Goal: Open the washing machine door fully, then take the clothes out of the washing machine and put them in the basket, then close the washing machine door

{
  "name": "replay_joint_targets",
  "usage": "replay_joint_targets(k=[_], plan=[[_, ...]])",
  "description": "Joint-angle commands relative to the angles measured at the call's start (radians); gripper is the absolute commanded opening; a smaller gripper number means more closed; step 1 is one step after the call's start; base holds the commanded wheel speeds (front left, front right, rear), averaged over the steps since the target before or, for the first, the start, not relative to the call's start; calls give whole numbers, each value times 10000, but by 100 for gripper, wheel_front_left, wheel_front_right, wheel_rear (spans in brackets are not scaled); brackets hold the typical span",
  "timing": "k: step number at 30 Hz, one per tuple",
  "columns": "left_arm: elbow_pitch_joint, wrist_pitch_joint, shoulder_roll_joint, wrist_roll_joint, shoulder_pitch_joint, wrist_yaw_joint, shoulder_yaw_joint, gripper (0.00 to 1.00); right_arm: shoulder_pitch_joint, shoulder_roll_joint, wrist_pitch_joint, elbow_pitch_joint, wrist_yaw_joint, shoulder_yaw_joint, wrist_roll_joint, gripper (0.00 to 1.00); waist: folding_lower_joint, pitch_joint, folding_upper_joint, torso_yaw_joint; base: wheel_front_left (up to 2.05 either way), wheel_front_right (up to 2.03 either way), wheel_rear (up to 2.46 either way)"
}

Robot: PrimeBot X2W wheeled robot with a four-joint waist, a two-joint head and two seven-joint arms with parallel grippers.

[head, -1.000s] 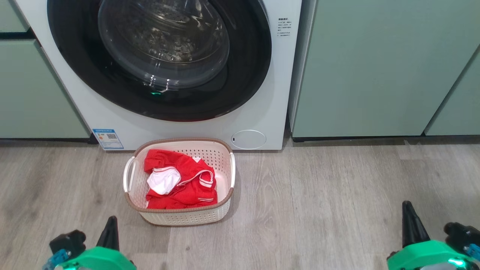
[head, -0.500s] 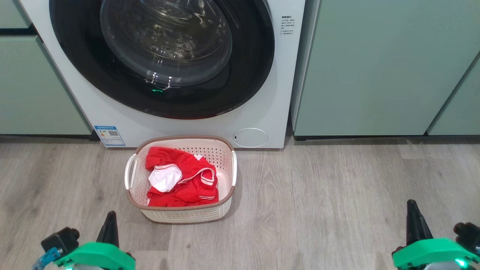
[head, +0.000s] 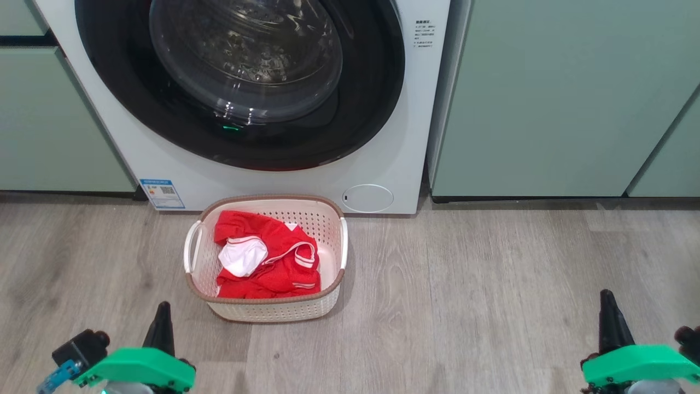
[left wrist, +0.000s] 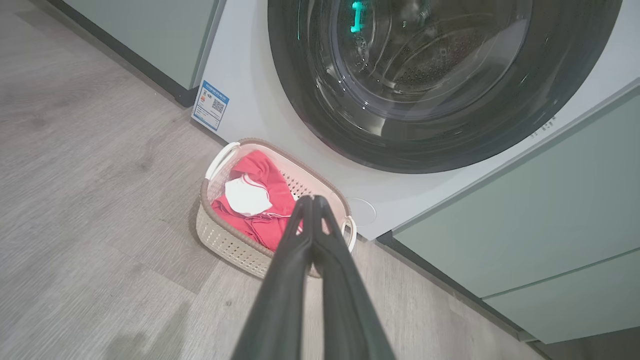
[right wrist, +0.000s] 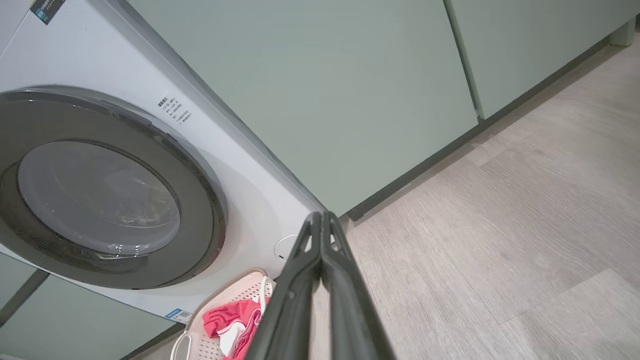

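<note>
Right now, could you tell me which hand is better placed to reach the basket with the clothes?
Left, I think. The left hand sits near the basket, which holds the clothes; the right hand is far across the floor. Both are shut.

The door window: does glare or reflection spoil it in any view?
Head view: white glints and a green spot low on the door glass; left wrist view: a teal reflection near the top; right wrist view: glass looks pale, hazy.
</note>
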Motion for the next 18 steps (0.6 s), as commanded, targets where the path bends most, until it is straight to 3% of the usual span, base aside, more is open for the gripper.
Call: replay_joint_targets(k=[1, 18], plan=[[-430, 78, 71, -305, -513, 3, 108, 0, -517, -2, 75, -395, -3, 16, 312, 0, 0, 9, 0, 10, 0, 0, 0], [-931, 578, -4, -2120, -542, 5, 117, 0, -595, 17, 578, -642, -5, -87, 2140, 0, 0, 109, 0, 114, 0, 0, 0]])
